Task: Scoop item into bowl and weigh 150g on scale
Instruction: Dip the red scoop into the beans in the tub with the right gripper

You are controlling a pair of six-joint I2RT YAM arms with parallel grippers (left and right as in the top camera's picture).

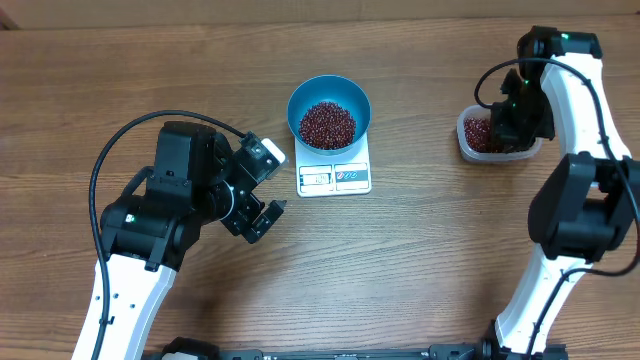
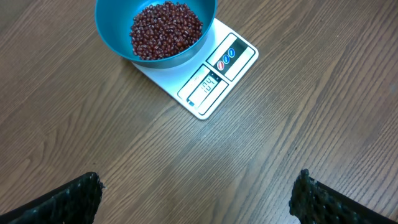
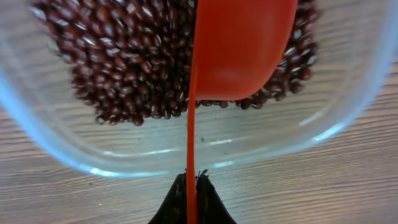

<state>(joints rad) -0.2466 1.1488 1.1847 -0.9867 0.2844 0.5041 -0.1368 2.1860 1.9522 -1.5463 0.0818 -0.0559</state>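
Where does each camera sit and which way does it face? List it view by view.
Overhead: above the table, facing straight down; left arm and right arm, blue bowl on scale, clear tub.
Left wrist: on the left arm, facing down at bowl and scale; open left gripper fingertips at the bottom corners.
Right wrist: on the right arm, facing down into the tub's beans; right gripper shut on the red scoop.
Shared: overhead and left wrist both show bowl and scale.
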